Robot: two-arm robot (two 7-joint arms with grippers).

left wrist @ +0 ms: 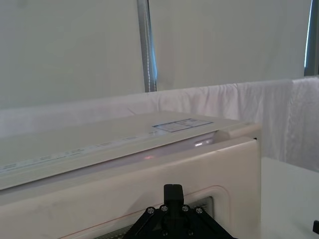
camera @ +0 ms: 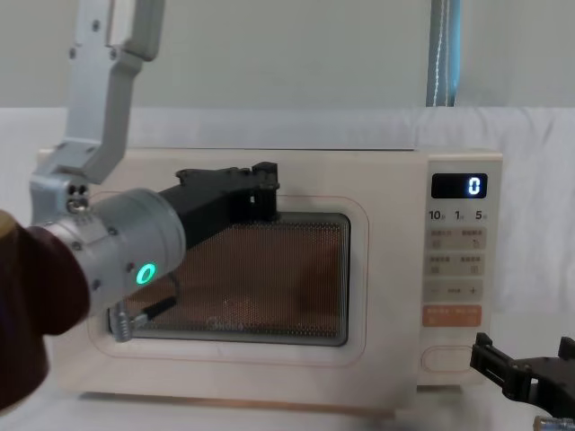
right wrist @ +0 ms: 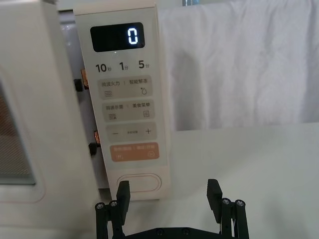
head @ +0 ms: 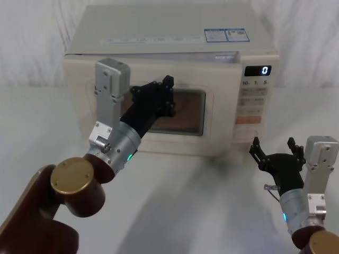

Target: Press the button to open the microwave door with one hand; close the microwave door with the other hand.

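The cream microwave (head: 175, 32) stands at the middle of the table, its display (right wrist: 117, 37) reading 0. The microwave door (head: 218, 119) is slightly ajar: a gap with two dark latch hooks (right wrist: 79, 84) shows between the door (right wrist: 30, 74) and the keypad panel. My left gripper (head: 170, 98) rests against the upper part of the door's glass window (camera: 296, 269), fingers (left wrist: 173, 191) together. My right gripper (head: 273, 145) hangs open just in front of and below the button (right wrist: 138, 182), apart from it.
The microwave sits on a white table (head: 201, 201) with free room in front of it and to its right. A white curtain and a metal pole (camera: 440, 54) stand behind.
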